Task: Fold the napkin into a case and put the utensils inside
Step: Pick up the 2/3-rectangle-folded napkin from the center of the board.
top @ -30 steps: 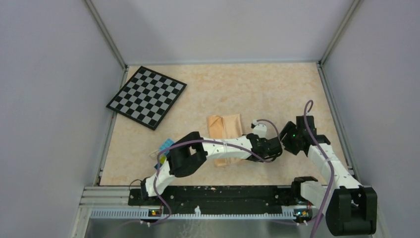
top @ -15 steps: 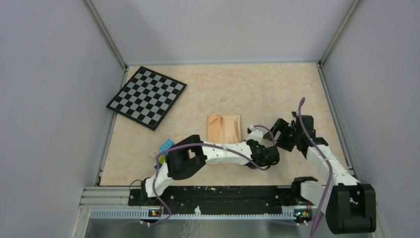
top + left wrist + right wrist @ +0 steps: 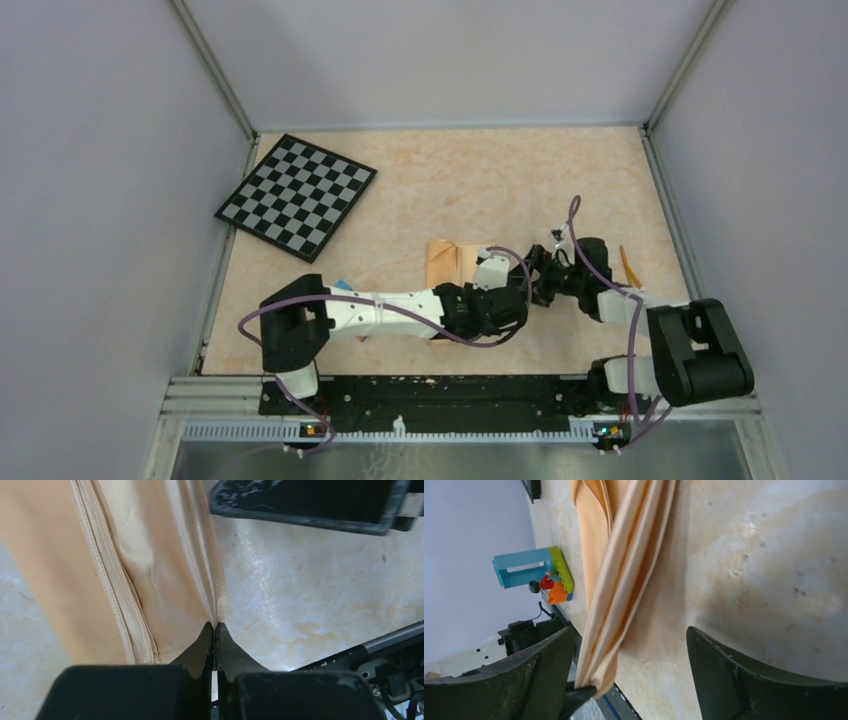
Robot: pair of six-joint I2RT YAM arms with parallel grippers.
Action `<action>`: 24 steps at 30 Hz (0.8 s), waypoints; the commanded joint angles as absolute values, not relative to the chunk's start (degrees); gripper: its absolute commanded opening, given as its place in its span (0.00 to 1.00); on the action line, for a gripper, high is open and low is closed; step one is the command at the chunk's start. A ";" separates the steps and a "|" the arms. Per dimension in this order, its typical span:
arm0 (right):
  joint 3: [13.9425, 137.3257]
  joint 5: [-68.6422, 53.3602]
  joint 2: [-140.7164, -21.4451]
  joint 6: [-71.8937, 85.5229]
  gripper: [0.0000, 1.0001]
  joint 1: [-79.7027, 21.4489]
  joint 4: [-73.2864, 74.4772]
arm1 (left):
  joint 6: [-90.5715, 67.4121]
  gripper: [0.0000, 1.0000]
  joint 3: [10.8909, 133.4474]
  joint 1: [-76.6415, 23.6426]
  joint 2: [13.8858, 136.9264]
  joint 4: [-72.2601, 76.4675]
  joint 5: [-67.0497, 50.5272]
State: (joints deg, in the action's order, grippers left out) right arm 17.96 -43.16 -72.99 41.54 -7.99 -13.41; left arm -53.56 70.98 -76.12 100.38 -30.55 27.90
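The peach-orange napkin (image 3: 455, 262) lies folded at mid-table, its near part hidden under my left arm. My left gripper (image 3: 518, 287) is shut on the napkin's hemmed corner (image 3: 218, 605), and the cloth (image 3: 140, 570) rises from the pinch in pleats. My right gripper (image 3: 541, 274) stands open right beside it. In the right wrist view the napkin's edge (image 3: 624, 570) hangs between the wide fingers of the right gripper (image 3: 629, 635), touching neither. One slim orange-yellow utensil (image 3: 629, 266) lies behind the right arm.
A checkerboard (image 3: 296, 195) sits at the back left. Coloured toy bricks (image 3: 536, 575) stand left of the napkin, mostly hidden by my left arm in the top view. The metal rail (image 3: 430, 392) runs along the near edge.
My left gripper has closed on the napkin's corner and drawn it up. The right gripper has swung left to the napkin and opened wider.
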 commanded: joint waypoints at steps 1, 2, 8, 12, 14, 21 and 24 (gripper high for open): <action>17.87 -43.57 -78.39 48.70 0.78 -10.98 -29.31 | -51.49 0.03 71.03 -76.11 99.24 -25.62 26.38; 18.07 -42.84 -79.90 49.46 0.77 -11.14 -30.34 | -51.47 0.03 71.19 -76.11 99.23 -25.69 26.39; 21.59 -39.99 -87.36 50.06 0.67 -11.61 -33.17 | -51.00 0.00 71.09 -76.12 99.78 -24.64 25.06; 24.01 -39.93 -91.96 50.11 0.58 -11.91 -35.09 | -50.56 0.00 71.36 -76.11 100.78 -23.60 23.83; 24.64 -40.04 -94.20 50.10 0.55 -11.88 -36.17 | -50.30 0.00 71.56 -76.13 101.29 -23.19 23.27; 26.28 -38.52 -96.76 48.01 0.36 -11.93 -36.42 | -49.44 0.00 71.53 -76.14 101.69 -21.57 22.13; 27.77 -37.79 -96.39 45.46 0.25 -11.87 -33.54 | -48.65 0.00 71.85 -76.12 101.77 -20.43 21.86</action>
State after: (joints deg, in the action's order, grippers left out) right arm 24.82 -39.94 -96.29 49.65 -11.18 -34.24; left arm -50.33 70.98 -76.12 101.80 -24.12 22.63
